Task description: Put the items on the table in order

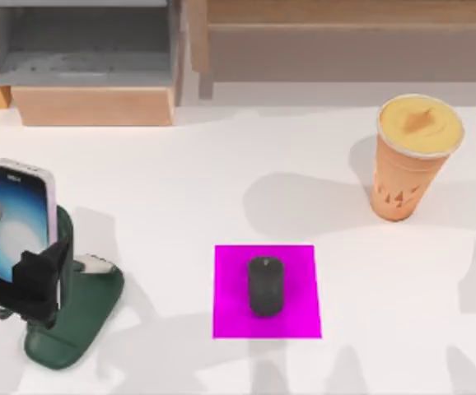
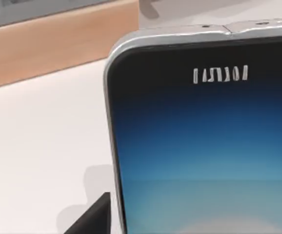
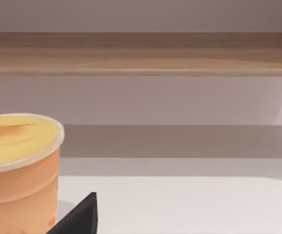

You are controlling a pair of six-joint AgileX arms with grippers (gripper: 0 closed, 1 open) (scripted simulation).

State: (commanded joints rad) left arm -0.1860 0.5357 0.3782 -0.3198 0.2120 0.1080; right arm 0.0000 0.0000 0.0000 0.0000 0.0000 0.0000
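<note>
Smartphone (image 1: 20, 216) with a glowing blue-white screen stands upright at the table's (image 1: 221, 173) left side, its lower part in a dark green phone stand (image 1: 77, 309). Left pincer (image 1: 36, 276) is pinching the phone's lower half, black fingers (image 1: 53, 267) on either edge. From the left wrist view the phone's top corner (image 2: 204, 141) looms close. Small black mouse (image 1: 265, 285) rests in the middle of a flat magenta pad (image 1: 300, 317) near the table's centre front. Tall orange cup (image 1: 407, 160) with a yellow lid stands upright at the right, well apart. Right wrist view shows that cup (image 3: 19, 165) near a dark finger tip (image 3: 80, 219) of the right pincer; whether it is spread or closed cannot be told. Wooden shelving (image 1: 90, 66) runs behind.
</note>
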